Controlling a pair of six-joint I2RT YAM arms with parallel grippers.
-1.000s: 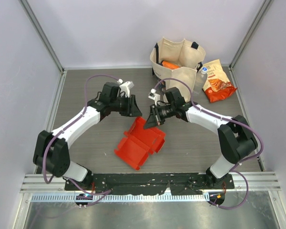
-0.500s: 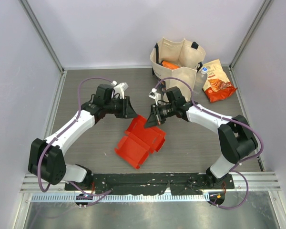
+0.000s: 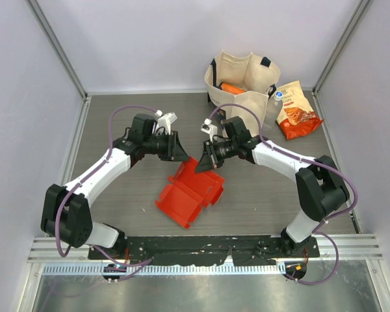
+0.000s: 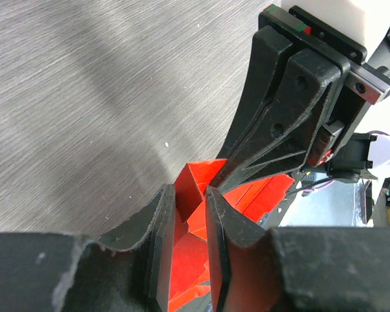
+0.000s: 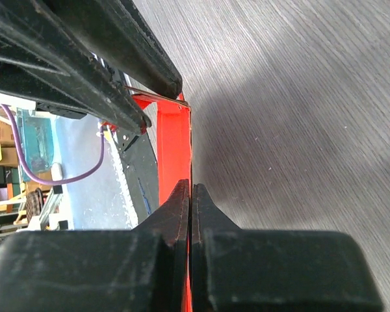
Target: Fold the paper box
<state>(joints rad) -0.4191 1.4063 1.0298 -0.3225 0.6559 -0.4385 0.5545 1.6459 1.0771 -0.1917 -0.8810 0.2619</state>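
The paper box [image 3: 190, 193] is bright red card, partly folded, lying at the middle of the table. My right gripper [image 3: 206, 162] is at its far edge, shut on a thin upright red flap [image 5: 174, 149]; the fingertips [image 5: 182, 195] pinch the card edge. My left gripper [image 3: 181, 154] is just left of it, at the box's far left corner. Its jaws stand apart, astride a raised red flap [image 4: 198, 175], in the left wrist view [image 4: 186, 203]. The two grippers nearly touch.
A beige cloth tote [image 3: 242, 88] with an orange item inside stands at the back. An orange-red snack bag [image 3: 297, 112] lies to its right, with a bottle [image 3: 275, 101] between them. Metal frame posts run along both sides.
My left gripper moved only a little, staying at the box's far corner. My right gripper and the box barely moved.
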